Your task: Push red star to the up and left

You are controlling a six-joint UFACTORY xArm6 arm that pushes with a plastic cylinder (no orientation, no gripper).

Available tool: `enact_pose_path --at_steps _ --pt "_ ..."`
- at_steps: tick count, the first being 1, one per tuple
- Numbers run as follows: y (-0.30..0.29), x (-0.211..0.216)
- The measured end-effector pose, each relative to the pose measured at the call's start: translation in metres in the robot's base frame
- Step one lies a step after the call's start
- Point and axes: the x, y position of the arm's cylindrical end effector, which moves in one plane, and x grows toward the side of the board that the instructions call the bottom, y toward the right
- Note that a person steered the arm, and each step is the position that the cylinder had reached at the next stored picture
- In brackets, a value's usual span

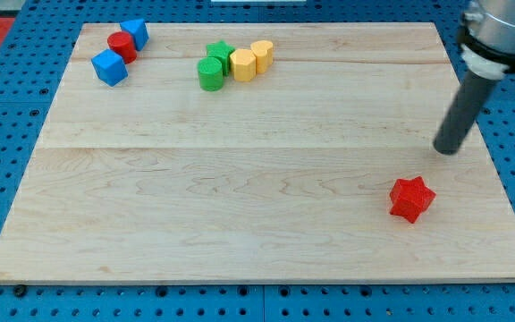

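The red star [411,199] lies on the wooden board [240,179] at the view's lower right. My tip [448,150] rests on the board above and to the right of the red star, a short gap away and not touching it. The dark rod rises from the tip toward the view's top right corner.
At the view's top left sit a red cylinder [122,46] between a blue cube and a blue triangular block. Near the top middle are a green cylinder [210,73], a green star [220,54], a yellow hexagonal block [243,64] and a yellow heart-like block [262,53].
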Motion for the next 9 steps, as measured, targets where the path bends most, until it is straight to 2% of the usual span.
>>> enact_pose_path --at_steps 1,2,3,4,9 --pt "0.027 0.056" --pt "-0.039 0.076" --pt "-0.108 0.076" --pt "-0.133 0.062" --pt "-0.138 -0.007"
